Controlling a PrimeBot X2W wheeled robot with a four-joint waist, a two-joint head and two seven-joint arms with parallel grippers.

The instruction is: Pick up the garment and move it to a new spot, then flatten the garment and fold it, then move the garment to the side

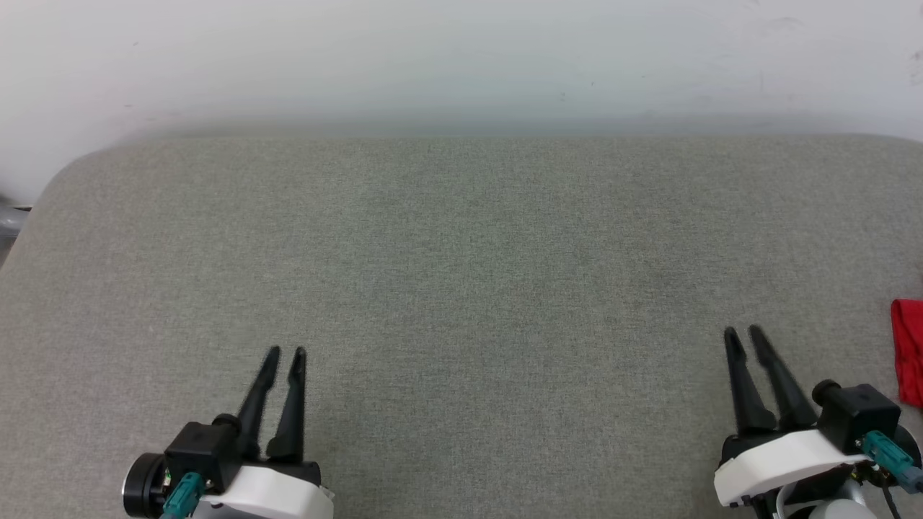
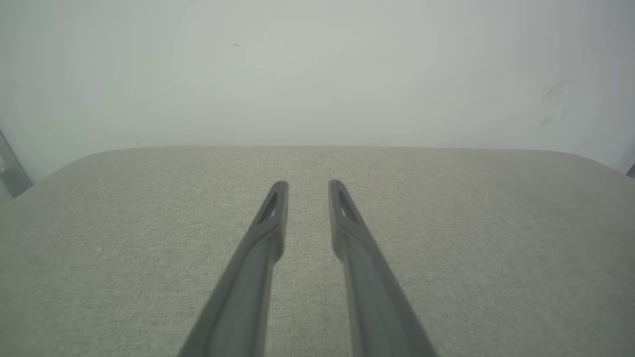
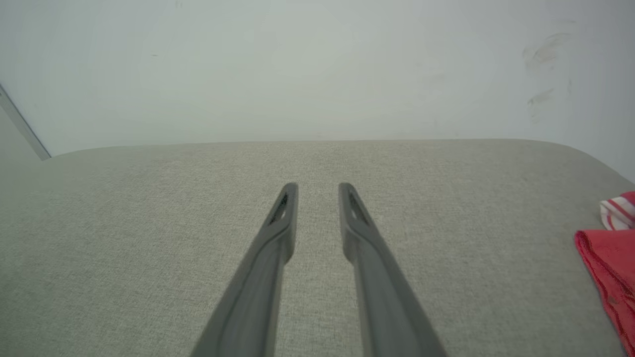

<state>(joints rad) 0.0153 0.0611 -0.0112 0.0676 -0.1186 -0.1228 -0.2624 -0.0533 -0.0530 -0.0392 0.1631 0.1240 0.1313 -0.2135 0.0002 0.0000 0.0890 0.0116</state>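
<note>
Nearest me, my left end effector hangs low over the grey fabric surface, its two dark fingers a little apart with nothing between them. My right end effector is the same: parted and empty. Off to the right of that one, near it but not touching, the garment lies at the very right edge of the surface. The frame cuts it off, so I see only a red fold and, in the right wrist view, a scrap of red-and-white striped trim. I judge it light, limp and not slippery — thin knit that will drape and drag on the woven covering rather than slide. I would pinch a doubled edge near the trim, where the cloth looks thickest, and lift high enough for the trailing part to follow. Farther out, the surface runs to a pale wall.
</note>
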